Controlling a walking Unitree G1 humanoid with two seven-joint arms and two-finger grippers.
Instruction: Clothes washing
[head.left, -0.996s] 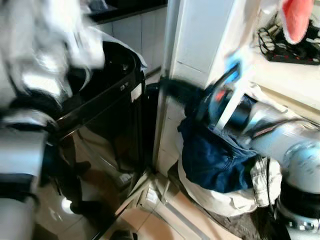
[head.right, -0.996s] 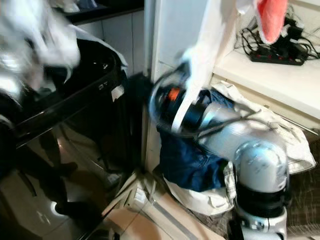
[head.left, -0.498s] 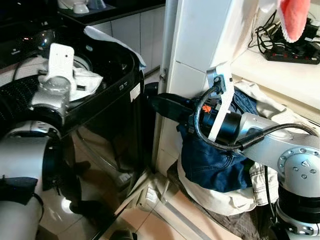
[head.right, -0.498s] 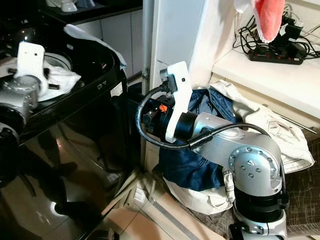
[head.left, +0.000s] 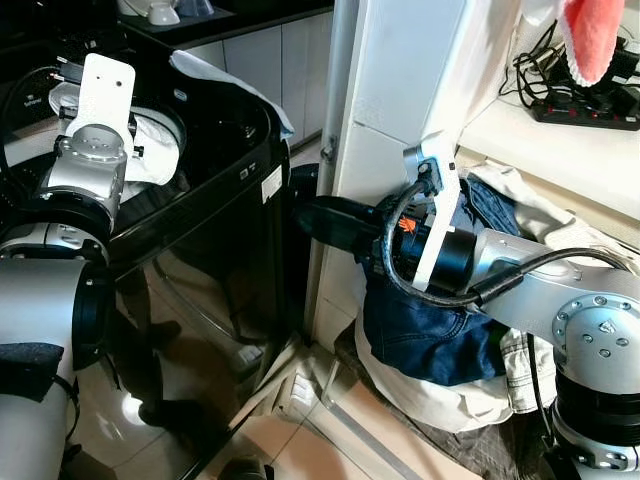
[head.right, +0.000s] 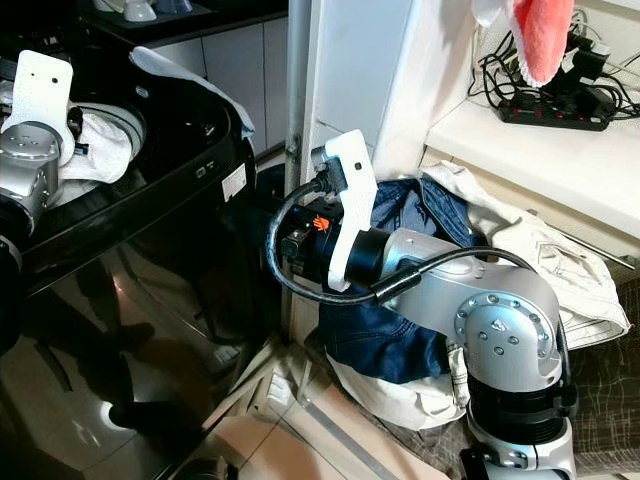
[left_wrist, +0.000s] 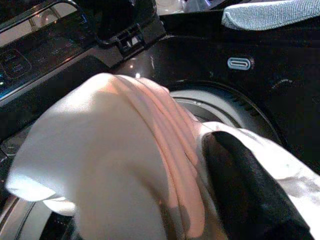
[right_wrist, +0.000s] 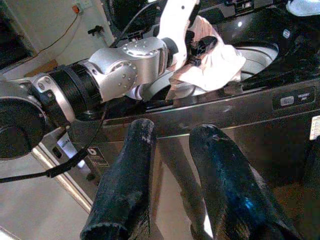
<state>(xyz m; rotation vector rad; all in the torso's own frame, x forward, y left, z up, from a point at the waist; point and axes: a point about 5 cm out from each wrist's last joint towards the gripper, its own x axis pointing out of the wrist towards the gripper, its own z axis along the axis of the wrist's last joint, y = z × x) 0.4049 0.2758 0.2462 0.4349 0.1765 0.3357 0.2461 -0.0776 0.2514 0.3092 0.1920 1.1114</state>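
Left fingers (left_wrist: 250, 195) clamp pale bunched garment (left_wrist: 115, 165) — over washer drum (left_wrist: 235, 107).

Indoor light even, frames sharp; glare on glossy washing machine (head.left: 200, 260) front at 7 o'clock; left wrist view soft-focused.

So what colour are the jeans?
Dark blue jeans, clearest in the left eye view.

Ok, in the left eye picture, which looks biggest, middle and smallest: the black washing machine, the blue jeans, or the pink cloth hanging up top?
Largest to smallest, as they look:
1. Black washing machine
2. Blue jeans
3. Pink cloth

The pink cloth is cut off by the picture's edge, so its whole size can't be told.
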